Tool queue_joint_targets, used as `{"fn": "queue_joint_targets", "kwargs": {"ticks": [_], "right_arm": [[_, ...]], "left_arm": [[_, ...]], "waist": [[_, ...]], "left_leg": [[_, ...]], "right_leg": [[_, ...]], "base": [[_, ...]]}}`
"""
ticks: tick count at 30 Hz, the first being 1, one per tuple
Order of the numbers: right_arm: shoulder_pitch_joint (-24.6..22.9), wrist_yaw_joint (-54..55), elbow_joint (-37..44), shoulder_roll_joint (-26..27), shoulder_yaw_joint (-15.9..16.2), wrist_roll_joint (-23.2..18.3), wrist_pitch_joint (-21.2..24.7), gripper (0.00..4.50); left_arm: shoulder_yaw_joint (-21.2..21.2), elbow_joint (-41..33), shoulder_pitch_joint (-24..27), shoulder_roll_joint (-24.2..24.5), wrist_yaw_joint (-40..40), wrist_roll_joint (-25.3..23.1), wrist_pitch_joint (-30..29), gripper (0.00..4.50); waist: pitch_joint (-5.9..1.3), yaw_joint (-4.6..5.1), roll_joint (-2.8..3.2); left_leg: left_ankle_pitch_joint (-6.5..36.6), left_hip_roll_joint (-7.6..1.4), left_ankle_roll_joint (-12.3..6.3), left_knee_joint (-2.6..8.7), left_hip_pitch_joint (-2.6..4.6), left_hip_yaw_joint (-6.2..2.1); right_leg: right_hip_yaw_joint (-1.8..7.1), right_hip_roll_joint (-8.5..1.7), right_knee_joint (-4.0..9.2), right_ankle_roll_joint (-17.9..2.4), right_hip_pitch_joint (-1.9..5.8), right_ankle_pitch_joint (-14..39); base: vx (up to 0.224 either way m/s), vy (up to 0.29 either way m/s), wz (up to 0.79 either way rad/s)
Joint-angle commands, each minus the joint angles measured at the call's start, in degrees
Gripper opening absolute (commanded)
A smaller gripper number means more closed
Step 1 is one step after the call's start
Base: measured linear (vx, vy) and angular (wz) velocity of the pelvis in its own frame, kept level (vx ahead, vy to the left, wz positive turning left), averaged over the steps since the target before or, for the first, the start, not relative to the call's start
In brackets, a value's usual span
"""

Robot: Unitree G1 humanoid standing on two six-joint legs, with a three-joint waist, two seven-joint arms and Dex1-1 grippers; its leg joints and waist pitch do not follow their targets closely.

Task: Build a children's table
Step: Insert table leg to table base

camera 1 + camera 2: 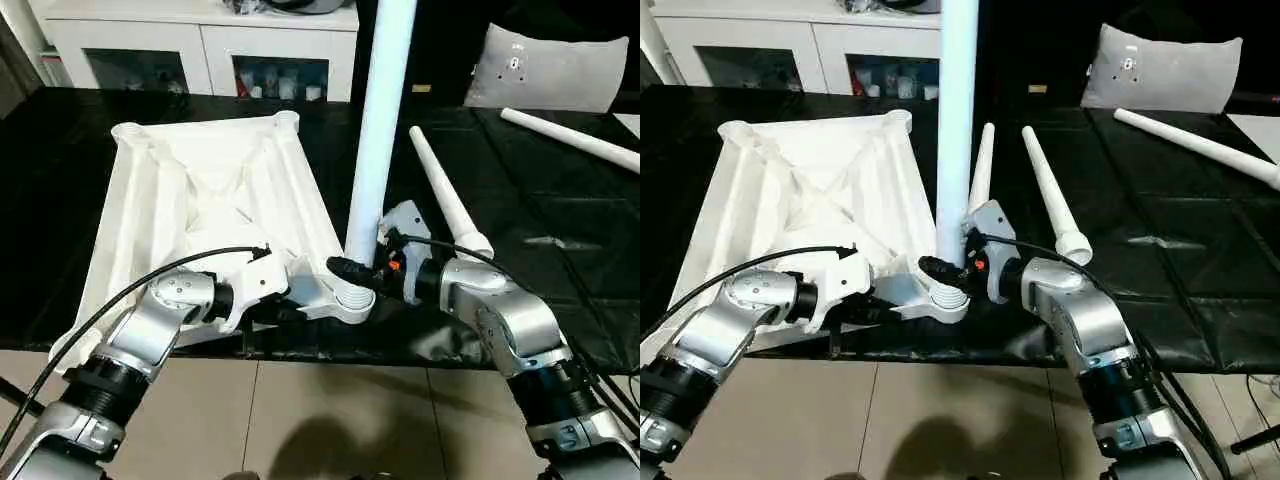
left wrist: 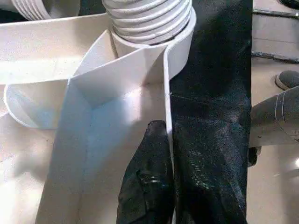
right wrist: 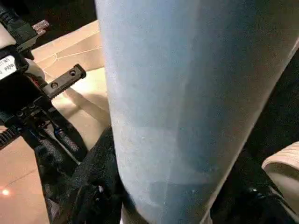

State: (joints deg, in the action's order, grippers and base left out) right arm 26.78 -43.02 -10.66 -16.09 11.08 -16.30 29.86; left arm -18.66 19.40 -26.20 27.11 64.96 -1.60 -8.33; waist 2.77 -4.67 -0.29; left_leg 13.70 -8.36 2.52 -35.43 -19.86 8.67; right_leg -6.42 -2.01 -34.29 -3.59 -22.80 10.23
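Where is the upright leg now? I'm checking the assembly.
The upright leg stands in the tabletop's near right corner socket, gripped low by the right claw.

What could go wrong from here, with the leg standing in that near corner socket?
1. The upright leg still shows thread above the corner socket, so it looks only partly seated; released now, it may tip or cross-thread.
2. The tabletop corner sits at the table edge; the left gripper pinches just the rim, so twisting could slide it off.
3. A spare leg lies near the right gripper.
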Motion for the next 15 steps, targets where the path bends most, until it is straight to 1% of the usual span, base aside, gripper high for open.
{"fn": "queue_joint_targets", "kwargs": {"ticks": [1,2,4,5,6,7,8,10,11,12,13,14,15], "right_arm": [[-0.2,0.0,-2.4,0.5,0.1,-0.4,1.0,1.90],[-0.4,-0.1,-3.1,0.7,-0.7,-1.0,0.8,1.90],[-1.0,-0.4,-4.4,0.9,-2.6,-2.5,0.5,1.90],[-2.1,-1.2,-5.3,0.8,-4.0,-3.5,-0.2,1.90],[-2.9,-1.7,-5.5,0.7,-4.6,-4.0,-0.5,1.90],[-3.5,-2.1,-5.5,0.6,-4.9,-4.3,-0.7,1.90],[-3.7,-2.2,-5.6,0.6,-5.1,-4.3,-0.7,1.90],[-4.6,-2.2,-5.5,0.9,-5.7,-4.6,-1.4,1.90],[-5.6,-2.0,-5.4,1.5,-6.6,-5.2,-2.0,1.90],[-6.6,-1.8,-5.1,2.0,-7.4,-5.9,-2.6,1.90],[-7.1,-1.8,-5.0,2.2,-7.8,-6.2,-2.8,1.90],[-8.9,-1.4,-4.5,2.9,-8.9,-7.1,-3.7,1.90],[-8.9,-1.4,-4.5,2.9,-8.9,-7.1,-3.7,1.90]], "left_arm": [[-1.8,0.4,-0.3,-0.8,1.2,-0.1,1.1,0.00],[-1.6,0.7,-0.5,-1.1,0.8,-0.2,1.1,0.00],[-1.5,1.3,-1.0,-1.4,0.7,-0.1,0.9,0.00],[-1.5,1.5,-1.3,-1.6,1.1,0.1,0.7,0.00],[-1.5,1.6,-1.5,-1.7,1.1,0.2,0.4,0.00],[-1.5,1.8,-1.6,-1.8,1.1,0.2,0.3,0.00],[-1.5,1.9,-1.7,-1.8,1.1,0.2,0.3,0.00],[-1.4,2.9,-2.2,-2.1,0.5,0.0,1.0,0.00],[-1.3,3.6,-2.5,-2.5,0.1,-0.2,1.4,0.00],[-1.2,4.2,-2.8,-2.8,-0.2,-0.3,1.7,0.00],[-1.1,4.3,-2.9,-2.8,-0.2,-0.3,1.7,0.00],[-1.0,4.3,-3.0,-3.1,-0.1,0.0,1.6,0.00],[-1.0,4.3,-3.0,-3.1,-0.1,0.0,1.6,0.00]], "waist": [[-3.61,-0.30,-0.27],[-3.63,-0.48,-0.07],[-3.67,-0.65,-0.12],[-3.69,-0.75,0.55],[-3.75,-0.70,0.27],[-3.81,-0.90,0.17],[-3.89,-0.94,0.47],[-3.91,-0.85,0.25],[-3.92,-1.01,0.50],[-3.89,-1.15,0.51],[-3.79,-1.30,0.80],[-3.85,-1.51,1.06],[-3.88,-1.52,0.95]], "left_leg": [[-1.1,-5.13,-4.56,4.04,-0.24,-1.47],[-1.0,-5.17,-4.41,4.01,-0.17,-1.46],[-1.1,-5.29,-4.40,4.07,-0.20,-1.52],[-0.6,-5.31,-4.23,3.99,-0.12,-1.51],[-0.5,-5.28,-4.23,3.97,-0.22,-1.49],[-0.7,-5.28,-4.27,3.98,-0.26,-1.47],[-0.9,-5.40,-4.26,3.96,-0.18,-1.54],[-1.4,-5.31,-4.50,3.98,-0.33,-1.55],[-1.0,-5.28,-4.62,3.87,-0.28,-1.46],[-0.7,-5.29,-4.69,3.89,-0.20,-1.39],[0.6,-5.35,-4.52,3.92,-0.02,-1.33],[0.9,-5.44,-4.19,4.05,-0.22,-1.54],[1.0,-5.50,-4.20,4.04,-0.12,-1.46]], "right_leg": [[4.79,-8.00,4.13,-6.1,3.90,13.8],[4.79,-7.94,4.20,-6.1,3.83,13.9],[4.78,-8.02,4.07,-6.4,3.89,13.3],[4.76,-7.99,4.21,-6.5,3.75,12.9],[4.77,-8.06,4.17,-6.6,3.93,12.5],[4.78,-8.10,4.07,-6.8,4.05,11.9],[4.70,-8.05,3.91,-7.1,3.93,10.9],[4.59,-8.02,3.78,-7.3,4.08,10.0],[4.53,-8.12,4.00,-7.3,3.97,10.4],[4.53,-8.19,4.17,-7.2,3.91,10.9],[4.45,-8.27,4.56,-6.9,3.78,12.5],[4.34,-8.39,4.45,-6.6,4.06,13.3],[4.32,-8.36,4.62,-6.3,3.93,13.5]], "base": [[0.000,0.000,0.00],[0.000,0.000,0.00],[0.000,0.000,0.00],[0.000,0.000,0.00],[0.000,0.000,0.00],[0.000,0.000,0.00],[0.000,0.000,0.00],[0.000,0.000,0.00],[0.000,0.000,0.00],[0.000,0.000,0.00],[0.000,0.000,0.00],[0.000,0.000,0.00],[0.000,0.000,0.00]]}}
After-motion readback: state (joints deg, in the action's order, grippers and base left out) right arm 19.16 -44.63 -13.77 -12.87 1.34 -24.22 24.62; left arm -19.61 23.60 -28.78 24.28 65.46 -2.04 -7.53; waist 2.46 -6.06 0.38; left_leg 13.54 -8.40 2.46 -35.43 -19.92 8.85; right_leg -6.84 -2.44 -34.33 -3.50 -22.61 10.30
